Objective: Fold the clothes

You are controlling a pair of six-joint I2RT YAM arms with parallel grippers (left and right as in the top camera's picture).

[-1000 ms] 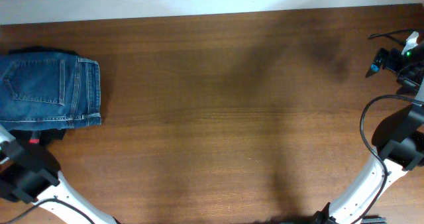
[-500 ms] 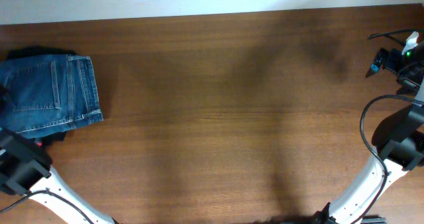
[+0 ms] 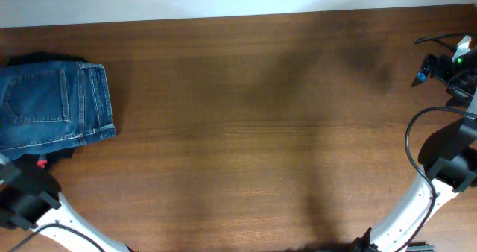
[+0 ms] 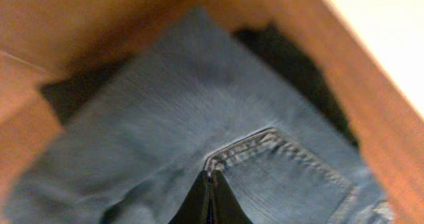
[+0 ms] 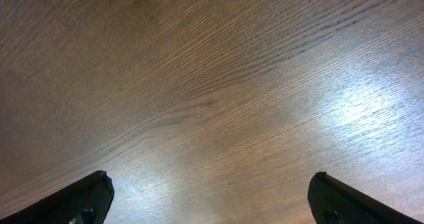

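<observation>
The clothes, a pair of blue denim jeans [image 3: 52,106], lie folded into a compact rectangle at the table's far left, a back pocket facing up. In the left wrist view the jeans [image 4: 165,131] fill much of the frame. My left gripper [image 4: 209,187] hovers over them, shut with nothing between its fingers, its tips pointing at the stitched corner of the pocket. The left arm [image 3: 26,196] sits at the bottom-left corner of the overhead view. My right gripper [image 5: 212,201] stands wide open over bare wood, far from the jeans.
A black garment [image 3: 36,58] with a small red tag [image 3: 41,162] lies under the jeans, its edges showing around them [image 4: 291,65]. The table's back edge [image 3: 238,17] meets a white wall. The right arm [image 3: 447,170] and its cables occupy the right side.
The jeans turned slightly and their right edge shifted a little rightward, then stayed still. The left arm moved only slightly at the bottom-left corner. The right arm has not moved.
</observation>
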